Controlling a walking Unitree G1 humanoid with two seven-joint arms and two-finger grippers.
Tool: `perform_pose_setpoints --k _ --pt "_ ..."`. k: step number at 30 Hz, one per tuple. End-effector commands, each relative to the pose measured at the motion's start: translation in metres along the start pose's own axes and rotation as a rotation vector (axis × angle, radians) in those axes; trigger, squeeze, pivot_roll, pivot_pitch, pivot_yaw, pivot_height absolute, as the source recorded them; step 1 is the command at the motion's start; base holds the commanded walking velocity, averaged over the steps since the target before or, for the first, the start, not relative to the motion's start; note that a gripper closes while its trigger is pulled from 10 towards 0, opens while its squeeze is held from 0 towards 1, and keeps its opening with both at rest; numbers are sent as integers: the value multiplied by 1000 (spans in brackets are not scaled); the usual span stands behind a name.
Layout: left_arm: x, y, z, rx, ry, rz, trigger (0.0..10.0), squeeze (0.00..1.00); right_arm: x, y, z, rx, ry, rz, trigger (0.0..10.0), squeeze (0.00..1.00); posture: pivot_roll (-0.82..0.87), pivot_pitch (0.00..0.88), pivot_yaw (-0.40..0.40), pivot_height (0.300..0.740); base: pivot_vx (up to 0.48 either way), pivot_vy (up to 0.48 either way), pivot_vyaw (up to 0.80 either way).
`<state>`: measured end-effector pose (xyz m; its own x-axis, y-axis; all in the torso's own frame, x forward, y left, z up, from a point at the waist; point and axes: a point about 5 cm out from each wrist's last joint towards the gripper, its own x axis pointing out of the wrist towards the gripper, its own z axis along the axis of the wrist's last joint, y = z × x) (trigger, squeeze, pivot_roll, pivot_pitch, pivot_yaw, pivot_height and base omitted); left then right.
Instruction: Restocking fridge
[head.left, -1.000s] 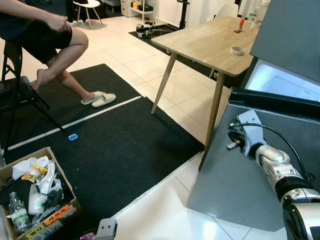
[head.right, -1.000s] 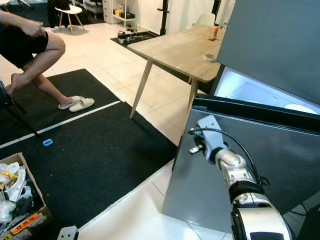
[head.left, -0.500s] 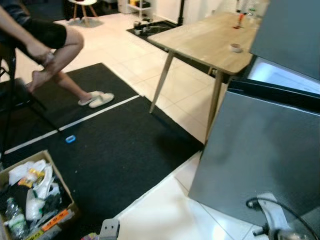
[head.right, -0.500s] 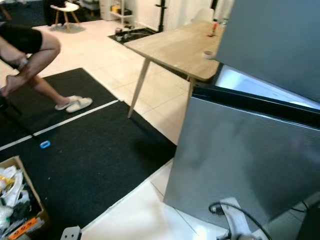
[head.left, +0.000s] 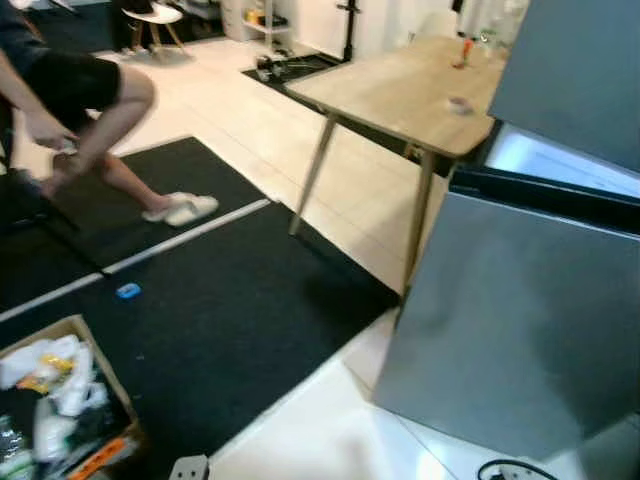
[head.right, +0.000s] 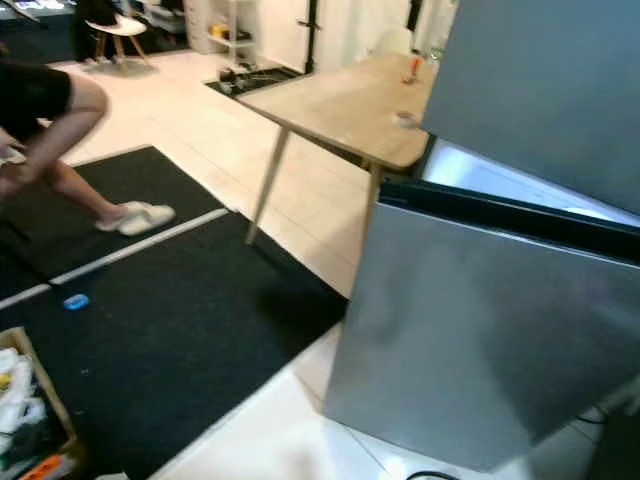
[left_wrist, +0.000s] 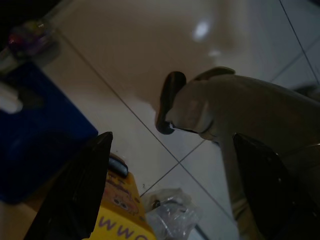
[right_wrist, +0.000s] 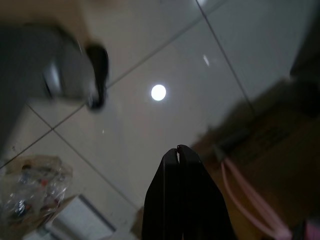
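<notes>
We see the grey fridge (head.left: 520, 320) at our right, its lower door ajar beside the wooden table (head.left: 410, 95). A cardboard box (head.left: 60, 400) of groceries sits on the black mat (head.left: 230, 300). The left gripper (left_wrist: 170, 195) hangs with jaws apart; the right gripper (right_wrist: 178, 155) has jaws closed, empty.
</notes>
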<state>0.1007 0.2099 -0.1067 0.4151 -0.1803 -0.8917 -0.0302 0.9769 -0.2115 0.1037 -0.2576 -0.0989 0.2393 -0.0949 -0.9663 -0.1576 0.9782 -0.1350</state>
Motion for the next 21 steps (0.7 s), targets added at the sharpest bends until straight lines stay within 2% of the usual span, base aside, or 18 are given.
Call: perform_pose_setpoints --k 1,10,17,21 --pt "6 -16 0 8 8 -30 10000 0 -1 -2 -7 -3 22 -14 10000 0 -6 0 -65 740 341 0 0" --pt "7 -18 1 17 10 -41 10000 0 -1 -5 -14 4 34 -23 10000 0 -15 0 -62 740 342 0 0" --pt "7 -16 5 22 7 -40 10000 0 -2 -9 -19 48 34 -45 10000 0 -20 0 -62 740 341 0 0" --pt "8 -19 5 21 7 -42 10000 0 -3 -9 -23 50 53 -44 10000 0 -20 0 -62 740 337 0 -781"
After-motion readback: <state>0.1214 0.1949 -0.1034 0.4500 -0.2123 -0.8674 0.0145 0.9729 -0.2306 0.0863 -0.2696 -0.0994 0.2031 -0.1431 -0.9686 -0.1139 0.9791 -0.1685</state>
